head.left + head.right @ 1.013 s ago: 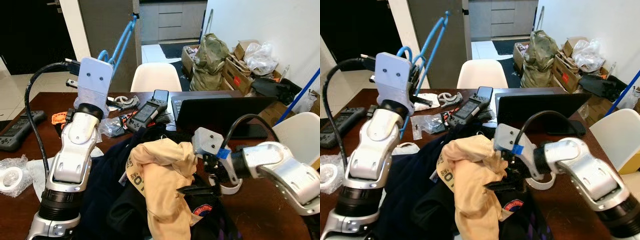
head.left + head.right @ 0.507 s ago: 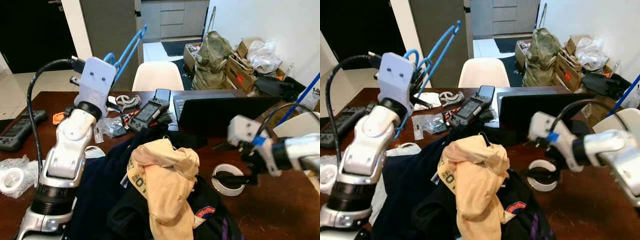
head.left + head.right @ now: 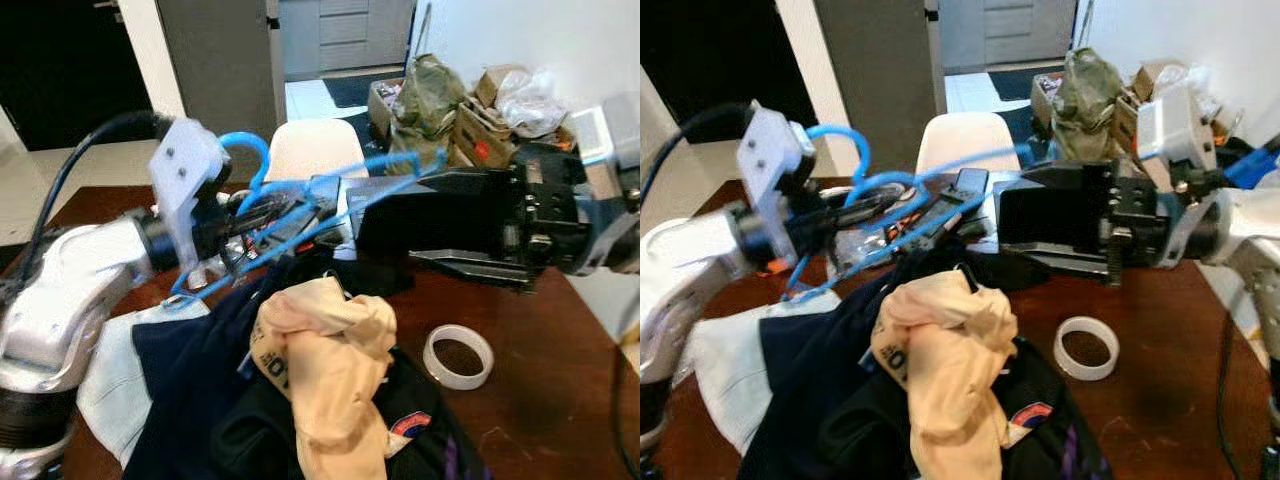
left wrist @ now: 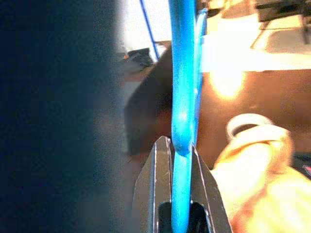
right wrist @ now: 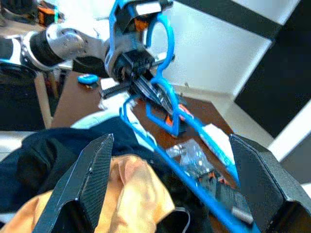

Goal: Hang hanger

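While the left gripper [image 3: 243, 215] clamps the blue hanger [image 3: 330, 200] level above the clothes pile [image 3: 300, 380], the right gripper [image 3: 470, 225] faces it, jaws wide. No rail appears; by the look of it, hanging remains undone.

Your left arm: raised, bent across the body; left gripper [image 3: 262, 212] fingers clamped tight. Your right arm: raised, reaching leftward; right gripper [image 3: 420, 222] fingers [image 5: 85, 182] spread wide, holding nothing.
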{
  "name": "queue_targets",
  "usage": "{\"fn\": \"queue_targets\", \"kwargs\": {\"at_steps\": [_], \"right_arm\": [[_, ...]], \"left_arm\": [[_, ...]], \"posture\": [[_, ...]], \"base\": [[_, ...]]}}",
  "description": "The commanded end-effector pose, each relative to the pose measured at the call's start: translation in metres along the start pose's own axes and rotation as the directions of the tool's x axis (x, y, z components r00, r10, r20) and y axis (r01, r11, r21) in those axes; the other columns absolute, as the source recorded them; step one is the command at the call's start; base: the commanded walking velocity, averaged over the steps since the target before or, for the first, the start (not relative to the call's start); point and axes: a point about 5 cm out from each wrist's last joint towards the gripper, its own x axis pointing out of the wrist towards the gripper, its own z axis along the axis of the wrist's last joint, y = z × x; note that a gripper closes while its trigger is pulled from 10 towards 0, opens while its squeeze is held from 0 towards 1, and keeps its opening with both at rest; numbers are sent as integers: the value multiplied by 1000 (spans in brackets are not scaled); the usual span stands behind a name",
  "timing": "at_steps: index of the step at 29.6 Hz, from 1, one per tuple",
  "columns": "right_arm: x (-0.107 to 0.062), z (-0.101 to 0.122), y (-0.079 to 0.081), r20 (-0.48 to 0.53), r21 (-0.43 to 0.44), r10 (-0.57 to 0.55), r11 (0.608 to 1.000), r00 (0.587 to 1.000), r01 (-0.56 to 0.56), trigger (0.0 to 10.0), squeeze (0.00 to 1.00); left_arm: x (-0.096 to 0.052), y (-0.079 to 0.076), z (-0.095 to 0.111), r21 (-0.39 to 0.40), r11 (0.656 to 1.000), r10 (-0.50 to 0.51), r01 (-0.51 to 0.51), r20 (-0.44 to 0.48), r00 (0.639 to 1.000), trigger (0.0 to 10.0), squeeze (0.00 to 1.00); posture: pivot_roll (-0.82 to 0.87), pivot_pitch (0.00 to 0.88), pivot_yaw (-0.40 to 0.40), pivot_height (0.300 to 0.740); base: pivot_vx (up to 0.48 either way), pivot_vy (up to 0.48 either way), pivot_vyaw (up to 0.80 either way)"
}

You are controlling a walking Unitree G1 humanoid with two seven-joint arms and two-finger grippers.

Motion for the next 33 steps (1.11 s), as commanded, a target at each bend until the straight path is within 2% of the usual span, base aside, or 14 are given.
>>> {"fn": "queue_targets", "kwargs": {"at_steps": [1, 5, 10, 15, 16, 19, 20, 21, 23, 24, 26, 30, 31, 33], "right_arm": [[4, 15, 2, 46, -39, 66, 997, 997, -64, 10000, 0], [9, 20, 4, 31, -68, 124, 990, 992, -122, 10000, 0], [32, 12, 14, -140, -101, 257, 957, 956, -271, 10000, 0], [43, 10, 17, -156, -107, 276, 950, 948, -294, 10000, 0], [56, 8, 19, -167, -102, 291, 945, 942, -310, 10000, 0], [56, 8, 19, -167, -102, 291, 945, 942, -310, 10000, 0], [66, 6, 20, -183, -95, 294, 944, 938, -315, 10000, 0], [78, -9, 18, -246, -44, 268, 957, 931, -287, 10000, 0], [84, -21, 17, -296, -11, 250, 964, 922, -265, 10000, 0], [84, -21, 17, -296, -11, 250, 964, 922, -265, 10000, 0], [86, -41, 17, -400, 33, 227, 972, 888, -233, 10000, 0], [82, -50, 18, -472, 57, 231, 971, 851, -232, 10000, 0], [81, -52, 18, -484, 62, 230, 971, 844, -229, 8627, 0], [81, -52, 18, -492, 64, 228, 972, 840, -227, 8627, 0]], "left_arm": [[-9, -7, 1, 9, 995, -99, 100, -33, 994, 10000, 0], [-11, -13, -1, 9, 988, -152, 153, -63, 986, 10000, 0], [-5, -28, -6, -13, 968, -251, 250, -88, 964, 10000, 0], [-2, -32, -7, -19, 961, -278, 278, -91, 956, 10000, 0], [2, -36, -9, -19, 955, -298, 297, -103, 949, 10000, 0], [2, -36, -9, -19, 955, -298, 297, -103, 949, 10000, 0], [6, -38, -10, -16, 952, -307, 307, -111, 945, 10000, 0], [12, -37, -17, 1, 954, -296, 300, -145, 944, 10000, 0], [16, -37, -21, 14, 956, -288, 294, -169, 943, 10000, 0], [16, -37, -21, 14, 956, -288, 294, -169, 943, 10000, 0], [21, -36, -27, 40, 958, -272, 285, -205, 940, 10000, 0], [23, -34, -28, 67, 958, -257, 279, -228, 939, 10000, 0], [23, -33, -28, 71, 959, -252, 274, -228, 941, 10000, 0], [24, -32, -28, 72, 960, -249, 271, -228, 941, 10000, 0]], "posture": [[-27, 0, 69, 740], [-30, 0, 70, 740], [-37, 0, 78, 740], [-38, 0, 81, 740], [-43, 0, 86, 740], [-43, 0, 86, 740], [-45, 0, 88, 740], [-48, 0, 90, 740], [-48, 0, 90, 740], [-48, 0, 90, 740], [-52, 0, 95, 740], [-54, 0, 96, 740], [-54, 0, 96, 740], [-54, 0, 96, 740]], "base": [[0, 0, 0], [0, 0, 0], [0, 0, 0], [0, 0, 0], [0, 0, 0], [0, 0, 0], [0, 0, 0], [0, 0, 0], [0, 0, 0], [0, 0, 0], [0, 0, 0], [0, 0, 0], [0, 0, 0], [0, 0, 0]]}}
